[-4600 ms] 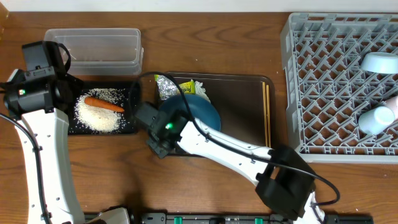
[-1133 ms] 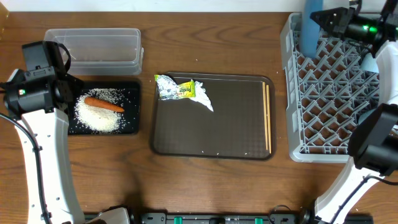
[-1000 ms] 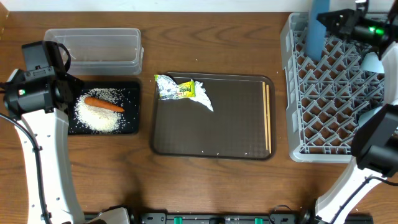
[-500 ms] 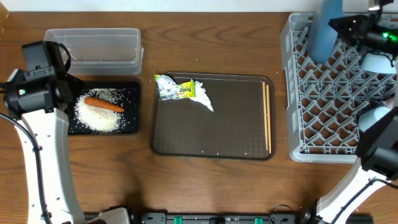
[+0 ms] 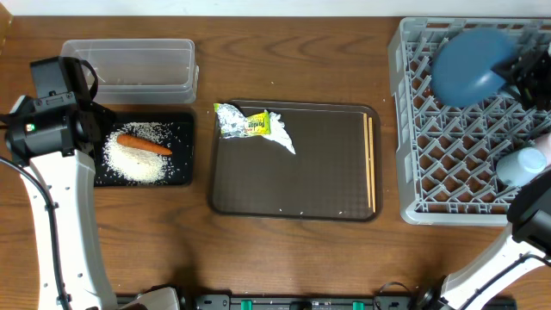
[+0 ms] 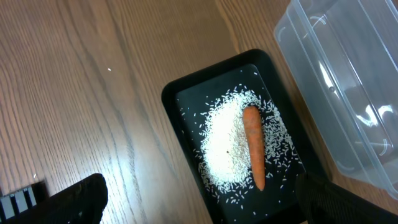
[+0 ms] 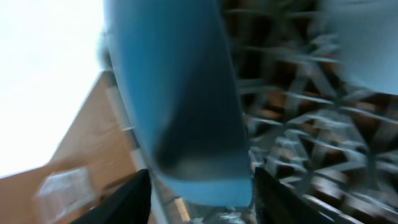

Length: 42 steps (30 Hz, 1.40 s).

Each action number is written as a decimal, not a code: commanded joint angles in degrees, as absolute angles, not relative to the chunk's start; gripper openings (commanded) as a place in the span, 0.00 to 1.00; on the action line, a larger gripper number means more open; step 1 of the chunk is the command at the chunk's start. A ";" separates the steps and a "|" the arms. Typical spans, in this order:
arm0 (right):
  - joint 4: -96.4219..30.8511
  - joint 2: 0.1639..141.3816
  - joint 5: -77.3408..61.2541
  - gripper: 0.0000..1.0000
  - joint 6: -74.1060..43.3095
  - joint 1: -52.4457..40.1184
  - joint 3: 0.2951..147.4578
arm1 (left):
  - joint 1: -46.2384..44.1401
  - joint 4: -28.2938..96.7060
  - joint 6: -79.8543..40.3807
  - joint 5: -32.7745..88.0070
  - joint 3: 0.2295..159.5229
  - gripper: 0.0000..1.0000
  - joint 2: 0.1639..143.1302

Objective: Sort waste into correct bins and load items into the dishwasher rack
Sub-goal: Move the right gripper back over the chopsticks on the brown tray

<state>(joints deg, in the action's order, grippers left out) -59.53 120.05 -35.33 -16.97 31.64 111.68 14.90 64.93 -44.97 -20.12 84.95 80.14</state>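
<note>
Orange carrot, one; wooden chopsticks, two

White links, black joints and cables, green light, black left claw.

The serving tray was dark brown, on it a silver wrapper printed yellow-green, right of it a dark blue dish and grey lattice rack, left of it an orange carrot and white rice.
</note>
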 commanded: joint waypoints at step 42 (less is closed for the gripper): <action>-68.58 85.52 -20.73 0.98 -22.04 -18.44 88.42 | 14.94 65.14 -44.80 -21.63 85.41 1.00 80.20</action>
<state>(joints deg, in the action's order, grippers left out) -70.96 85.45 -21.71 -22.70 -14.66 91.37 14.90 64.93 -44.97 -20.16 84.95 80.14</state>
